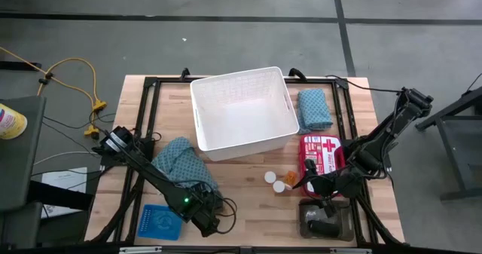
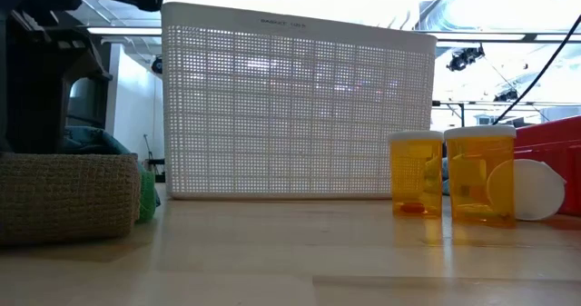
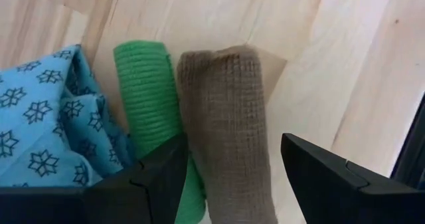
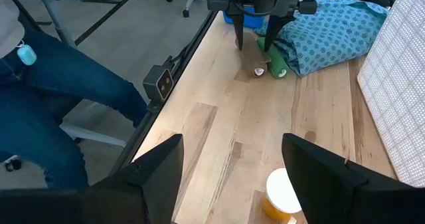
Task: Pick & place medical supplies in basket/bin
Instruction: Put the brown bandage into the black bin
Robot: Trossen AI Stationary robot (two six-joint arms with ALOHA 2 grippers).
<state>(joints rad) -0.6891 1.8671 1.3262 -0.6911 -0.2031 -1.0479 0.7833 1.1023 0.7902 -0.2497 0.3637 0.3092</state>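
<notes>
My left gripper (image 1: pixel 209 222) is open and points down at the table's near edge. Its fingers stand on either side of a dark-brown knitted roll (image 3: pixel 229 124); one finger (image 3: pixel 156 177) sits between that roll and a green roll (image 3: pixel 146 98). Both rolls lie on the table beside a teal patterned cloth (image 1: pixel 181 163). The second teal cloth (image 1: pixel 312 107) lies right of the white lattice basket (image 1: pixel 242 111). My right gripper (image 4: pixel 232 144) is open above an orange pill bottle (image 4: pixel 282 197), near two white caps (image 1: pixel 274 182). My left gripper straddles the brown roll from above, fingers lying across it. Whether the finger between the two rolls touches either one, I cannot tell. The roll lies flat on the table. My right gripper touches nothing.
A red first-aid pouch (image 1: pixel 322 154) lies right of the basket. A grey tray (image 1: pixel 325 220) sits at the near right, a blue mesh tray (image 1: pixel 160 222) at the near left. A seated person's legs (image 4: pixel 60 98) show beyond the table's near edge.
</notes>
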